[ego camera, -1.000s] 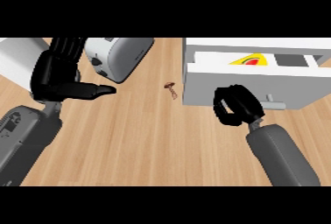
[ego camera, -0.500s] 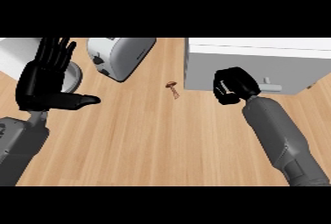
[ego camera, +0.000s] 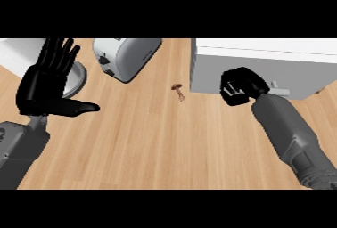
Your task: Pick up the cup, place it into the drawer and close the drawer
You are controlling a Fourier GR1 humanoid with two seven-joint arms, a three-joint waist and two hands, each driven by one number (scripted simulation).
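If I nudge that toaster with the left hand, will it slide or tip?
The toaster looks broad and low, resting flat on the counter, so it would probably slide rather than tip. Its smooth metal shell may be slippery under straight fingers. The left hand is open beside it, apart from it.

A shiny silver toaster (ego camera: 126, 57) sits on the wooden counter (ego camera: 151, 147), up near the far edge. It is turned a bit sideways, and its dark knobs face the left. Just to the left of the toaster there is a round grey thing (ego camera: 77, 80), partly hidden, so it is hard to tell what it is. To the right of the toaster, a little nearer, lies a small brown mushroom (ego camera: 178, 89) on the wood.
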